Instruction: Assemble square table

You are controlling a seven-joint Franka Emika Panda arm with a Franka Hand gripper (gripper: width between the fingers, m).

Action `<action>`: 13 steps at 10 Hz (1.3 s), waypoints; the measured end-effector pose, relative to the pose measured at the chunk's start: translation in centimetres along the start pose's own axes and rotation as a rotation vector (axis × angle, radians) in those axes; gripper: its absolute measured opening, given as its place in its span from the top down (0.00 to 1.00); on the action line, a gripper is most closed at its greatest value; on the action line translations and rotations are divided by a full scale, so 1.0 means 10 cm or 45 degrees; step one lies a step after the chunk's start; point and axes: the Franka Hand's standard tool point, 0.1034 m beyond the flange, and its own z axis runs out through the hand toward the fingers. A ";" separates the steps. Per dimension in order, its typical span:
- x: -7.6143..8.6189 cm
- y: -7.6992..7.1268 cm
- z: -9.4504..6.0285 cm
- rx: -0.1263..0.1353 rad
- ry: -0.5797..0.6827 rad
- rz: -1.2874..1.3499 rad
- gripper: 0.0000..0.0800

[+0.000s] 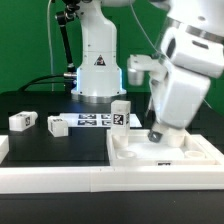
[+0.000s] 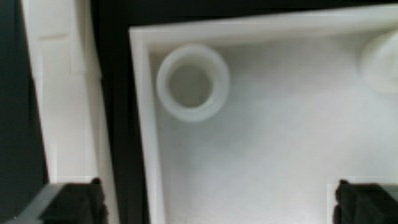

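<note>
The white square table top (image 1: 186, 149) lies flat at the exterior view's right, against the front rail. My gripper (image 1: 155, 133) hangs just above its left part, jaws pointing down. In the wrist view the gripper (image 2: 221, 206) is open, with dark fingertips (image 2: 71, 205) far apart and only the top's white surface (image 2: 267, 140) and a round socket (image 2: 192, 82) below them. Nothing is held. Two white tagged legs (image 1: 22, 121) (image 1: 57, 125) lie at the exterior view's left. A third leg (image 1: 121, 112) stands upright in the top's back-left socket.
The marker board (image 1: 96, 121) lies in front of the robot base (image 1: 97, 60). A long white rail (image 1: 60, 180) runs along the front edge and shows beside the top in the wrist view (image 2: 54, 90). My arm hides the top's far right side.
</note>
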 end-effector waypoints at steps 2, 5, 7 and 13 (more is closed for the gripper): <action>-0.29 -0.16 -0.03 0.017 0.001 -0.006 0.19; -0.36 -0.22 0.04 0.023 0.006 0.096 0.19; -0.38 -0.23 0.06 0.027 0.002 0.242 0.19; -0.71 -0.27 0.31 0.078 -0.049 0.900 0.19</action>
